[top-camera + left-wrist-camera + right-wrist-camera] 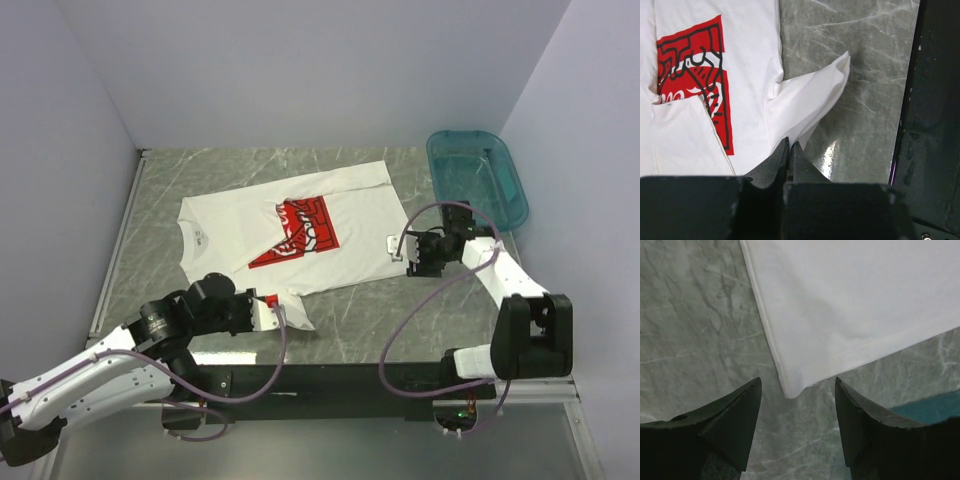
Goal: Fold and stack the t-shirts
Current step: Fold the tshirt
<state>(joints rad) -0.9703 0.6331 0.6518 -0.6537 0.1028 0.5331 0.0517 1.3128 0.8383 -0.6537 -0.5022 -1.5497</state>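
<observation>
One white t-shirt [300,235] with a red chest print lies spread on the table in the top view, with part of it folded over the print. My left gripper [268,312] is at its near sleeve. In the left wrist view the gripper [790,146] is shut, with the white fabric of the t-shirt [805,100] pinched at its tips. My right gripper [400,250] is at the shirt's right hem corner. In the right wrist view the gripper [797,382] is open, and the hem corner of the t-shirt [840,315] lies between its fingers, untouched.
A teal plastic basin [478,175] stands at the back right of the table, and its edge shows in the right wrist view [930,407]. Walls close in the table on the left, back and right. A black rail [930,125] runs along the near edge.
</observation>
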